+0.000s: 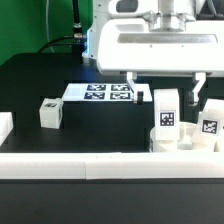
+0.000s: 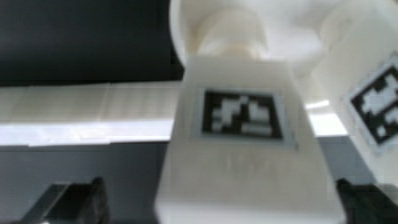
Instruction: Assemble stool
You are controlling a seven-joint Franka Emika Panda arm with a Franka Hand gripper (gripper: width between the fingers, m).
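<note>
A white stool leg (image 1: 166, 110) with a black-and-white tag stands upright on the round white seat (image 1: 160, 141) at the exterior view's right. A second leg (image 1: 208, 126) stands just right of it. A third leg (image 1: 50, 113) lies loose on the black table at the left. My gripper (image 1: 164, 84) hangs over the upright leg, jaws wide open, one finger on each side. In the wrist view the leg (image 2: 240, 130) fills the space between my fingertips (image 2: 71, 200), with gaps on both sides. The second leg's tag (image 2: 377, 95) shows beside it.
The marker board (image 1: 100, 92) lies flat at the table's middle, behind the legs. A long white border rail (image 1: 90, 162) runs along the near edge, and it also shows in the wrist view (image 2: 89, 105). A short white rail piece (image 1: 5, 125) sits at the far left.
</note>
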